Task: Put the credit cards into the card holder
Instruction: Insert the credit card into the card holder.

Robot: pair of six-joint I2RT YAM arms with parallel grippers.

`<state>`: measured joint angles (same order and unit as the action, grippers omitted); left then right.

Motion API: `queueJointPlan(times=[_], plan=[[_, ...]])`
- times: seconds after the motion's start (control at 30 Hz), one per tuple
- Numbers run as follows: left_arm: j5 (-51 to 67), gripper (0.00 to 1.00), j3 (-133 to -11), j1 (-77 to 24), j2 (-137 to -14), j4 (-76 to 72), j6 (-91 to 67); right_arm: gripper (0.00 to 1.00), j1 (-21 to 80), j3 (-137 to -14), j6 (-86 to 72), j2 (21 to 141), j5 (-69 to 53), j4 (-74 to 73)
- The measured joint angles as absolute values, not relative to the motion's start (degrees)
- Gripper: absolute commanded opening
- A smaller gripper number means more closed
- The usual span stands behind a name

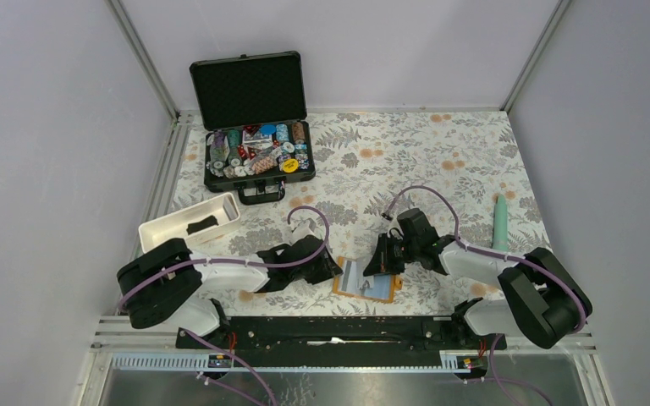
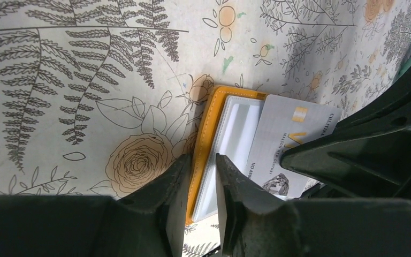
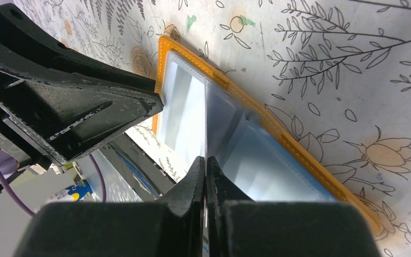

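Observation:
The card holder (image 1: 368, 286) lies open on the flowered cloth between both grippers, orange rim up and clear sleeves showing. My left gripper (image 1: 332, 269) is at its left edge. In the left wrist view the jaws (image 2: 202, 158) stand a narrow gap apart over the orange rim (image 2: 206, 144); I cannot tell whether they touch it. My right gripper (image 1: 381, 260) is shut on a pale credit card (image 2: 291, 144) with a gold mark, held slanting over the sleeves. In the right wrist view the card runs edge-on from the shut fingertips (image 3: 204, 159) down to the sleeves (image 3: 257, 155).
An open black case (image 1: 254, 152) full of poker chips stands at the back left. A white tray (image 1: 178, 228) with a dark object (image 1: 201, 226) in it sits behind the left arm. A teal cylinder (image 1: 500, 222) lies at the right.

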<state>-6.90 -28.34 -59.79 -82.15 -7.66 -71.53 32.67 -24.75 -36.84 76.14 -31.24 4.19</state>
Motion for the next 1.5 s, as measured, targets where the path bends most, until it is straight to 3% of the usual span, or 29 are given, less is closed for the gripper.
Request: queueJointPlan(times=[0.4, 0.77, 1.5], plan=[[-6.9, 0.00, -28.4, -59.7, -83.1, -8.3, -71.4, 0.00, 32.6, -20.7, -43.3, 74.7, -31.1, 10.1], [-6.9, 0.00, -27.7, -59.7, -83.4, -9.7, -72.4, 0.00, 32.6, -15.4, -48.9, 67.1, -27.4, 11.1], [-7.3, 0.00, -26.5, -60.0, -83.2, -11.7, -73.5, 0.00, 32.6, -11.3, -55.0, 67.7, -28.5, 17.8]])
